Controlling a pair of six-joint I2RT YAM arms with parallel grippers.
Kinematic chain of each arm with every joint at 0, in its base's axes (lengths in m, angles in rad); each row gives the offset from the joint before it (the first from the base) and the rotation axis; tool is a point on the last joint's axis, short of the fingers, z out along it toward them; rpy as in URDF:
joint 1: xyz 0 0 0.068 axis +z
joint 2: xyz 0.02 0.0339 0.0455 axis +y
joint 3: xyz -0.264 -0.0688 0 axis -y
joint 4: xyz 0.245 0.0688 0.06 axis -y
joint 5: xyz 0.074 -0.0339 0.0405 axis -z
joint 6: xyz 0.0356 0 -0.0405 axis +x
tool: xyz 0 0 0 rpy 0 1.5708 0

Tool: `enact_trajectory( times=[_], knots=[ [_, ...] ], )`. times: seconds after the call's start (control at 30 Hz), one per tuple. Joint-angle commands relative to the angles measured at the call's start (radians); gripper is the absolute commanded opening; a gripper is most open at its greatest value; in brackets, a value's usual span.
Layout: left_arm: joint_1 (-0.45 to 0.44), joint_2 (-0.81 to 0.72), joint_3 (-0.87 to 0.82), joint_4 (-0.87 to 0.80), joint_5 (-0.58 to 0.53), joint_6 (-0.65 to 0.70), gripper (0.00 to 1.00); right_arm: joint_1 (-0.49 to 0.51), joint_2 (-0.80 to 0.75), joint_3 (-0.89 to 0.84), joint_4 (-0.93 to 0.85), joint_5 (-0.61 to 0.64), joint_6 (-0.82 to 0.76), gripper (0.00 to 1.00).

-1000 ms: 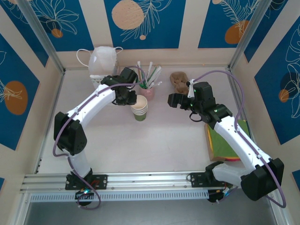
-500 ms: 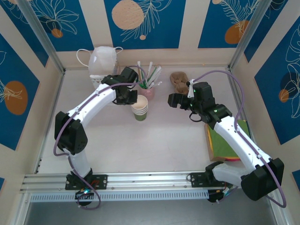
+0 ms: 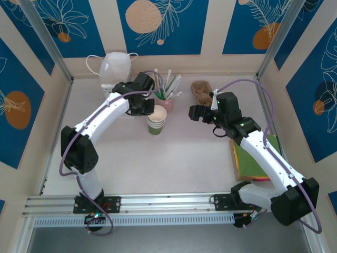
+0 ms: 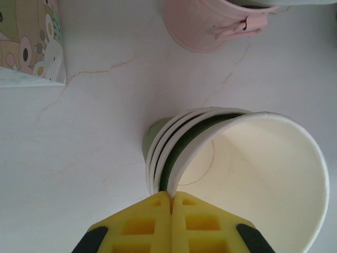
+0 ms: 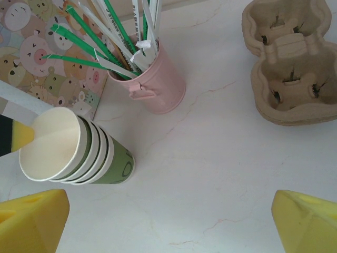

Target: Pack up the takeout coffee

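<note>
While the left gripper [image 4: 171, 196] pinches the top paper cup [image 4: 253, 174] by its rim, the right gripper [image 5: 168, 213] hangs spread; cup looks light, crushable.

One cup stack [image 5: 79, 153], one pink cup [image 5: 158, 87]

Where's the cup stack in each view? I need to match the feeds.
Top external: cup stack at centre, just below and left of the pink straw cup.
Left wrist: cup stack lower right, mouth toward the camera; pink straw cup at the top edge.
Right wrist: cup stack lower left; pink straw cup above and right of it.
Shared landmark: the pink straw cup.
</note>
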Motion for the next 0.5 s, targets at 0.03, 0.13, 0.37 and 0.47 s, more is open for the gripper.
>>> enact_trajectory(
  times=[0.03,0.13,0.37,0.47],
  knots=[
    [0.025,-0.02,0.036,-0.023,0.038,0.0,0.0,0.01,-0.008,0.034,-0.02,0.007,0.005,0.99],
    [0.04,-0.034,0.04,-0.018,0.057,-0.005,0.0,0.012,-0.018,0.031,-0.025,0.013,0.004,0.99],
    [0.048,-0.07,0.082,-0.047,0.052,0.008,0.0,0.018,-0.035,0.026,-0.032,0.018,0.01,0.99],
    [0.047,-0.085,0.095,-0.063,0.052,0.009,0.0,0.023,-0.038,0.026,-0.032,0.018,0.011,0.99]
  ],
)
